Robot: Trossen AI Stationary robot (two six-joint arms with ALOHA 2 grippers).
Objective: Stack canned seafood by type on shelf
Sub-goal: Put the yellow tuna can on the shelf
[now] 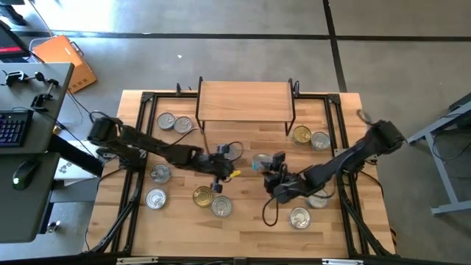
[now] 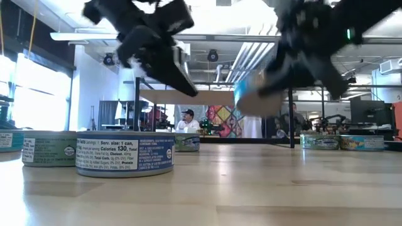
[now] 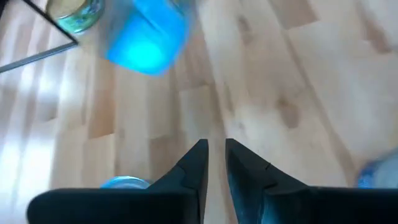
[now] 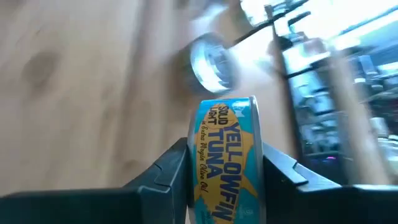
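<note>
Between right gripper fingers, tuna tin clamped; left gripper fingers approx. together.

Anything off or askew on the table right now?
Only the yellowfin tuna can: it sits on edge between the right gripper's fingers, held above the table rather than flat. The shelf is bare. The left gripper is nearly closed on nothing.

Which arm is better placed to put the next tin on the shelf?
Probably the right. Its gripper already holds a tuna tin above the table, while the left gripper is empty, nearly closed. The shelf has no tins yet.
</note>
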